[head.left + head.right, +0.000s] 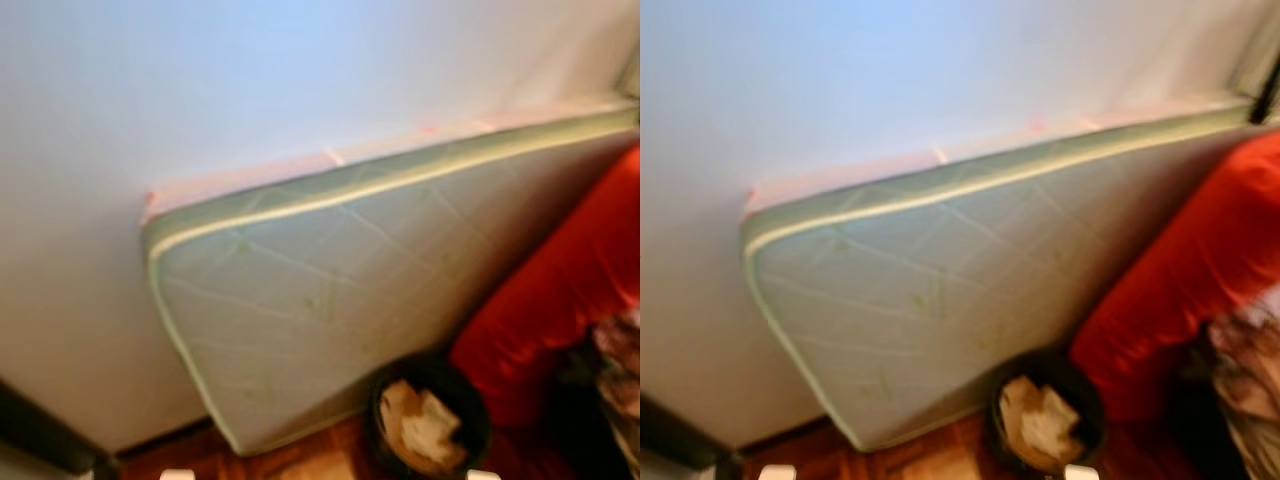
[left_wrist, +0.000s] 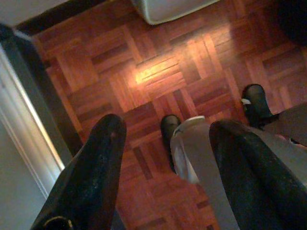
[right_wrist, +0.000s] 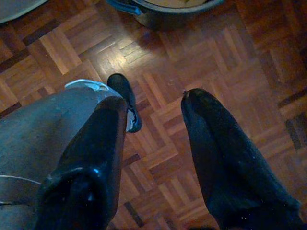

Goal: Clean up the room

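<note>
Head views blurred. A pale green mattress (image 1: 330, 300) is seen stood on its long edge and leaned against a white wall (image 1: 250, 70), tilted so that its top edge rises toward the robot's right. At its lower right corner a round black bin (image 1: 430, 415) is set on the parquet floor (image 2: 158, 72), touching or just beside the mattress; crumpled tan paper (image 1: 420, 425) is held inside it. To the right of the bin a red upholstered piece (image 1: 560, 290) is noted, and at the far right edge some patterned cloth (image 1: 620, 370), too blurred to be identified. A dark skirting strip (image 1: 40, 430) is seen along the wall's foot at the left. The left gripper (image 2: 163, 143) is hung low over the floor, its two black fingers spread apart with nothing between them; the robot's grey leg and dark foot (image 2: 169, 129) are visible beneath. The right gripper (image 3: 153, 120) is likewise pointed down at the parquet, fingers parted and empty, with the bin's rim seen just ahead of it.
</note>
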`<state>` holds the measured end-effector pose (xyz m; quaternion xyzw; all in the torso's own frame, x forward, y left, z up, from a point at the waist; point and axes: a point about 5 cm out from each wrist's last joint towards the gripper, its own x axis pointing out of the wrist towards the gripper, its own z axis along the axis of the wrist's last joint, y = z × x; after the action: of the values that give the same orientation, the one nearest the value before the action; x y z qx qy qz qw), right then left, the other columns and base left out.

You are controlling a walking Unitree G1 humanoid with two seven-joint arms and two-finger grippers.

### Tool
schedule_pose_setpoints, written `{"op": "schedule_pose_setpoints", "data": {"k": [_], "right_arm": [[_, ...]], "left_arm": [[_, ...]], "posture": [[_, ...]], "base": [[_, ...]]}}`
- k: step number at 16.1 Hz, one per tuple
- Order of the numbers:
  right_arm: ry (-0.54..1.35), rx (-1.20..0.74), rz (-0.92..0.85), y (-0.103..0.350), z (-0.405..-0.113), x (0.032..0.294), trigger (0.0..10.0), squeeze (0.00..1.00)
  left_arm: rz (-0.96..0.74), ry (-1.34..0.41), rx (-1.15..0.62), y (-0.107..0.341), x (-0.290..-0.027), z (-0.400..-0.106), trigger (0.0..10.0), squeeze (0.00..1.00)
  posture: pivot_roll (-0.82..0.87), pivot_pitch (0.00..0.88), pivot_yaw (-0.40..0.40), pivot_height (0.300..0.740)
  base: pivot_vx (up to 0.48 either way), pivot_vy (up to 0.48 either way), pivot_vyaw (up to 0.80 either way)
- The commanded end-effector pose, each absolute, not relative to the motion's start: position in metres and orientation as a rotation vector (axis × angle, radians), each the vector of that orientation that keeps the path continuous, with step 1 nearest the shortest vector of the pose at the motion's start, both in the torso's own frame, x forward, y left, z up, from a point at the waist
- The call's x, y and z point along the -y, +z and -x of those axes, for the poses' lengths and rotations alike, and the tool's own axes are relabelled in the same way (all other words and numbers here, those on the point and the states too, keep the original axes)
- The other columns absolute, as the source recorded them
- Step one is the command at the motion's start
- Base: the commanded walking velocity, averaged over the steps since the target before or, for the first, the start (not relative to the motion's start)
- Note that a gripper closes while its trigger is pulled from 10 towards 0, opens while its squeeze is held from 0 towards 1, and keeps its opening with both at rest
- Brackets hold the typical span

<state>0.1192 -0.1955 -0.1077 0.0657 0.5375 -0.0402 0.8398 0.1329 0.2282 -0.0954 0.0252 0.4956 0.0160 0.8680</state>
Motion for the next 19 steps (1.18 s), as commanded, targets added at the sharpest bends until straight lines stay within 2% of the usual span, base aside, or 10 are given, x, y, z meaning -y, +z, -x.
{"op": "schedule_pose_setpoints", "data": {"k": [1,5,19], "right_arm": [[-0.089,-1.135,-0.139,-0.1073,-0.1203,0.1962,10.0,0.0],[-0.09,-1.133,-0.137,-0.107,-0.121,0.1972,10.0,0.0],[-0.08,-1.129,-0.126,-0.1065,-0.122,0.1979,10.0,0.0]], "left_arm": [[-0.051,0.044,-1.065,-0.0977,-0.229,-0.1267,10.0,0.0],[-0.081,0.02,-1.065,-0.0976,-0.2275,-0.1279,10.0,0.0],[-0.052,0.05,-1.072,-0.0983,-0.234,-0.1204,10.0,0.0]], "posture": [[0.04,0.0,-0.015,0.74],[0.04,0.0,-0.017,0.74],[0.04,0.0,-0.02,0.74]], "base": [[0.0,0.0,-0.78],[0.0,-0.12,-0.78],[0.0,0.0,-0.78]]}}
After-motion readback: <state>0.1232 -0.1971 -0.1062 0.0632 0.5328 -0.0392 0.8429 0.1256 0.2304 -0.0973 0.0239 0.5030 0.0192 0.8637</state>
